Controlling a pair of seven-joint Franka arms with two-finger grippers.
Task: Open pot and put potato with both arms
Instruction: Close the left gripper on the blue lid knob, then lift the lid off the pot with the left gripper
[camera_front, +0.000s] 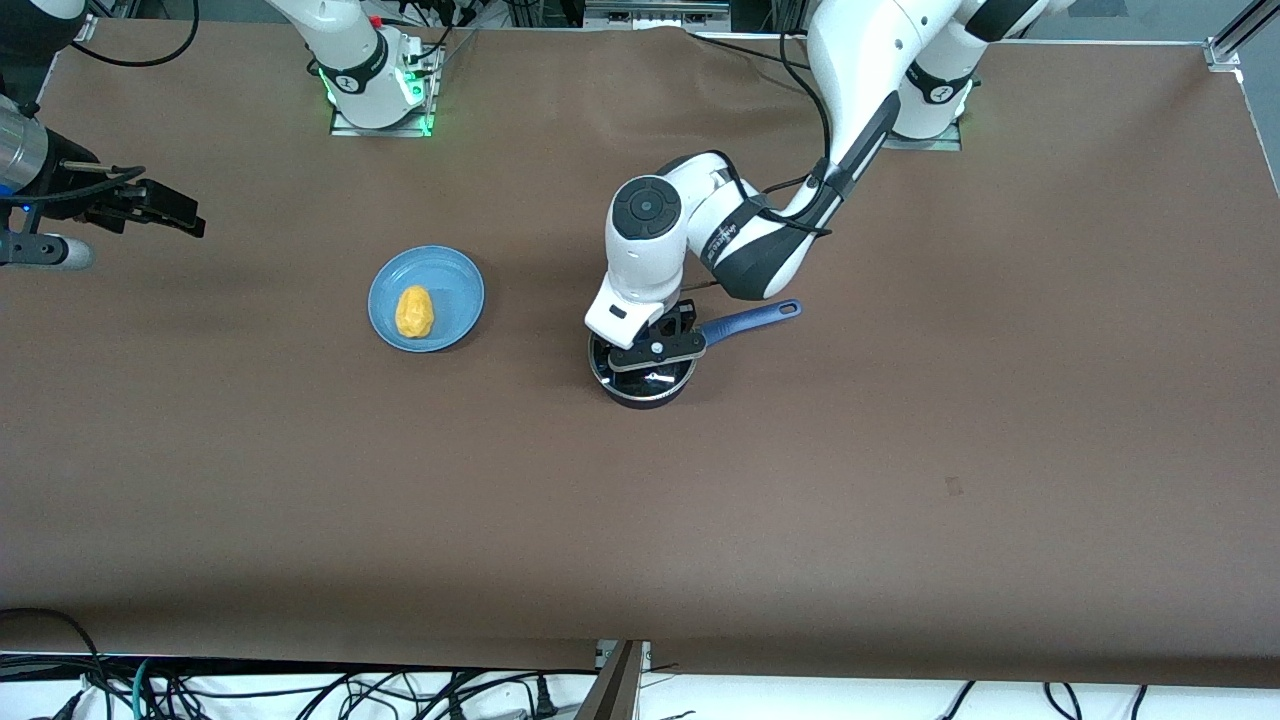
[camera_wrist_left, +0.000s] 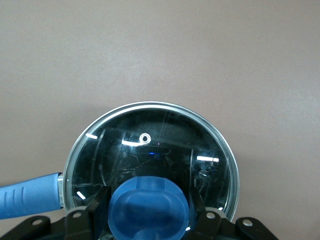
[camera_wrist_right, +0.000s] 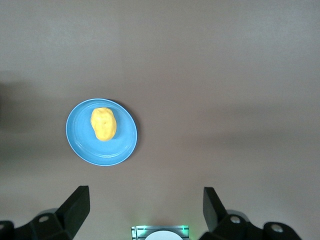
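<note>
The black pot (camera_front: 645, 392) stands mid-table with its blue handle (camera_front: 752, 319) pointing toward the left arm's end. Its glass lid (camera_wrist_left: 150, 145) sits on it. My left gripper (camera_wrist_left: 149, 202) is down over the pot (camera_wrist_left: 227, 200) and shut on the lid's blue knob (camera_wrist_left: 149, 220), one finger on each side. In the front view, the left gripper (camera_front: 655, 350) covers most of the lid. The yellow potato (camera_front: 413, 312) (camera_wrist_right: 103, 124) lies on a blue plate (camera_front: 455, 290) (camera_wrist_right: 122, 145). My right gripper (camera_front: 160, 208) (camera_wrist_right: 145, 200) waits open and empty, high over the table's right-arm end.
The plate lies beside the pot, toward the right arm's end, with bare brown tabletop (camera_front: 540, 330) between them. Both arm bases (camera_front: 375, 90) stand along the table's edge farthest from the front camera. Cables (camera_front: 300, 690) hang below the near edge.
</note>
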